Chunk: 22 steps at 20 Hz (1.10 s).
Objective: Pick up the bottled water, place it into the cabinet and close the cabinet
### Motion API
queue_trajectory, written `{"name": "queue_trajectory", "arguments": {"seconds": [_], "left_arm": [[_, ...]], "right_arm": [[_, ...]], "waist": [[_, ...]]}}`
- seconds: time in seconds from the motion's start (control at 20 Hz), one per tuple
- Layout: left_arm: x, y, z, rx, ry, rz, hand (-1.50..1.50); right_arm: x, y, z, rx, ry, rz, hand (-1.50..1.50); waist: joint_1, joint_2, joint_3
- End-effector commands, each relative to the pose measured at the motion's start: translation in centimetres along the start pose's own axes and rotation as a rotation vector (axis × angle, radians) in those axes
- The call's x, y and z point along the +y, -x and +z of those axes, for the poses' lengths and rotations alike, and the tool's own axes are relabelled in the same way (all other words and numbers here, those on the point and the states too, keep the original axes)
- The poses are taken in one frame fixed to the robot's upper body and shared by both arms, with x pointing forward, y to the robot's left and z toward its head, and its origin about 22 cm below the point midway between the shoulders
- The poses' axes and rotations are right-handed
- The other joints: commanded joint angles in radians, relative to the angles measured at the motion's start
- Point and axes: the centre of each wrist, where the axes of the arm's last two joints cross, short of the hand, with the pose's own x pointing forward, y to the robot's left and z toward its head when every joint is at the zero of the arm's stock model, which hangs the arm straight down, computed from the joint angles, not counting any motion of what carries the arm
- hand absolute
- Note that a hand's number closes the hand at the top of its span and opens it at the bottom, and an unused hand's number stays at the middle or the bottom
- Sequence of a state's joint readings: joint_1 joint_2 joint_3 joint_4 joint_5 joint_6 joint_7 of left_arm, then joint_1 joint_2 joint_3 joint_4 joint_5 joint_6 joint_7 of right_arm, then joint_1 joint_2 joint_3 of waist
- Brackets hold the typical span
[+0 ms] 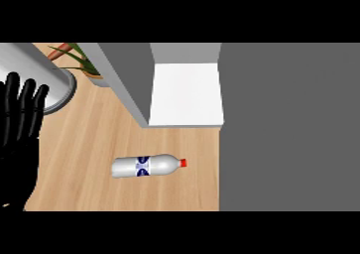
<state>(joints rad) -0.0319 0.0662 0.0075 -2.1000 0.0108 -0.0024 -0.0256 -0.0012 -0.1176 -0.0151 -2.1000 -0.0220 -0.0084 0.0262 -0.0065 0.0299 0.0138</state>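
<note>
cabinet (pixel 184 94) open, white inside, nothing in it | bottled water (pixel 147 166) lay on wood counter (pixel 80 149), red cap right | left hand (pixel 15 129) far left, fingers straight, held nothing

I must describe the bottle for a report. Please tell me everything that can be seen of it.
The bottle looks like clear or whitish plastic, with a blue and white label around its middle and a small red cap at its right end. It lies on its side on the wooden counter, cap toward the grey cabinet door, just below the open cabinet's white shelf. Only the counter touches it. The left hand rests open at the view's left, apart from it.
</note>
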Motion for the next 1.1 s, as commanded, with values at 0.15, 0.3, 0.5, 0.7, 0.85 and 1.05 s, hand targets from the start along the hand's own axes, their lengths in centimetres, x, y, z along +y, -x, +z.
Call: {"name": "queue_trajectory", "arguments": {"seconds": [0.15,0.3,0.5,0.7,0.85,1.05], "left_arm": [[-2.9,4.5,2.6,0.356,0.576,-0.443,-1.5],[-3.0,8.0,6.5,0.697,0.719,-0.566,-1.5],[-7.8,9.7,9.7,0.878,0.87,-0.714,-1.5],[-15.8,9.6,12.2,0.949,0.938,-0.793,-1.5],[-19.8,8.7,14.0,0.979,0.959,-0.873,-1.5],[-22.2,7.7,16.7,1.021,0.968,-0.903,-1.5]], "right_arm": [[0.7,-0.3,0.2,0.003,-0.054,-0.014,-1.5],[2.2,0.0,0.4,0.041,-0.134,-0.122,-1.5],[3.5,0.0,1.2,0.091,-0.223,-0.213,-1.5],[3.2,-0.4,2.1,0.136,-0.23,-0.243,-1.5],[2.3,-1.6,2.6,0.139,-0.212,-0.246,-1.5],[1.8,-3.2,3.8,0.144,-0.235,-0.251,-1.5]], "waist": [[-0.104,-0.003,0.008],[-0.113,0.034,0.018],[-0.131,-0.005,0.003],[-0.125,-0.027,-0.006],[-0.104,-0.035,-0.011],[-0.1,-0.036,-0.015]]}}
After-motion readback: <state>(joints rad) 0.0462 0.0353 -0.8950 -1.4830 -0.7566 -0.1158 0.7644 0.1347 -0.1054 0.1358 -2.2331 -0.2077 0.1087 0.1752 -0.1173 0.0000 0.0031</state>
